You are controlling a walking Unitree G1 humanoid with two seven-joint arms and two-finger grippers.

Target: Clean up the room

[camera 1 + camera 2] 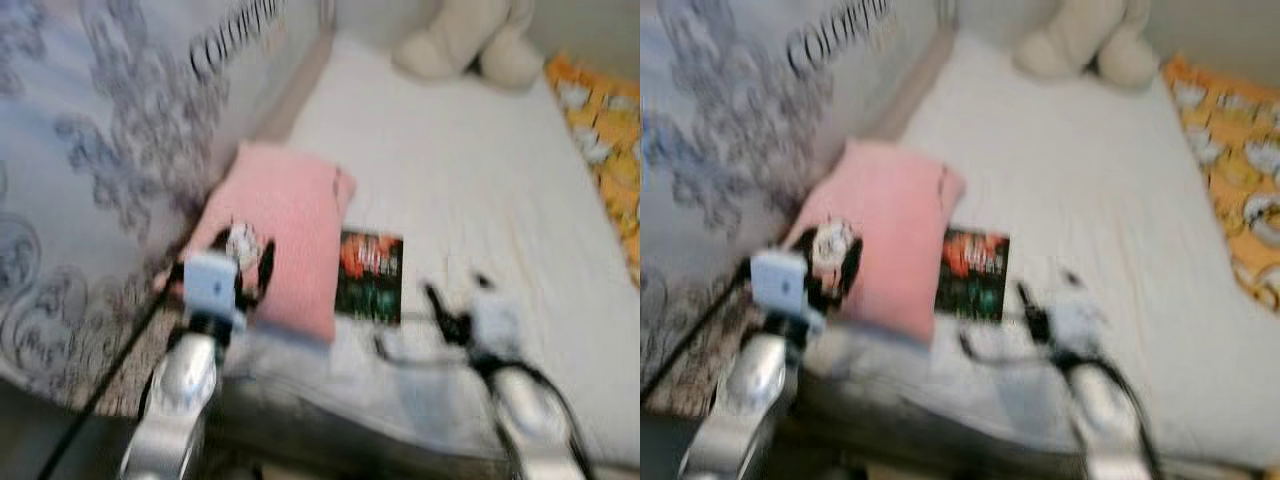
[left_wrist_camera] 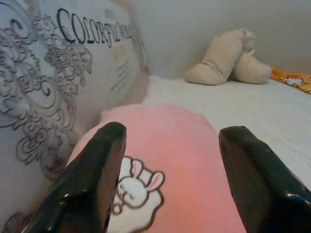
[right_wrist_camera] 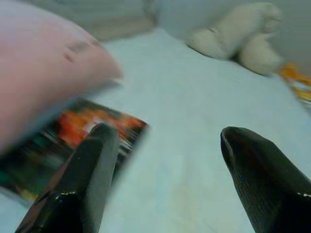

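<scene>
The left claw (image 2: 167, 179) hangs wide open just over the near end of the pink pillow (image 1: 285, 235); the right claw (image 3: 167, 182), also wide, has the book (image 1: 370, 277) just ahead and to its left on the bed (image 1: 480, 170). The step looks like the approach; next, each claw must drop and close on its thing

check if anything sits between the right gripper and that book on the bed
Nothing visible does. The right gripper is open above bare white sheet, with the book just ahead toward the robot's left; the pink pillow overlaps the book's left edge.
</scene>
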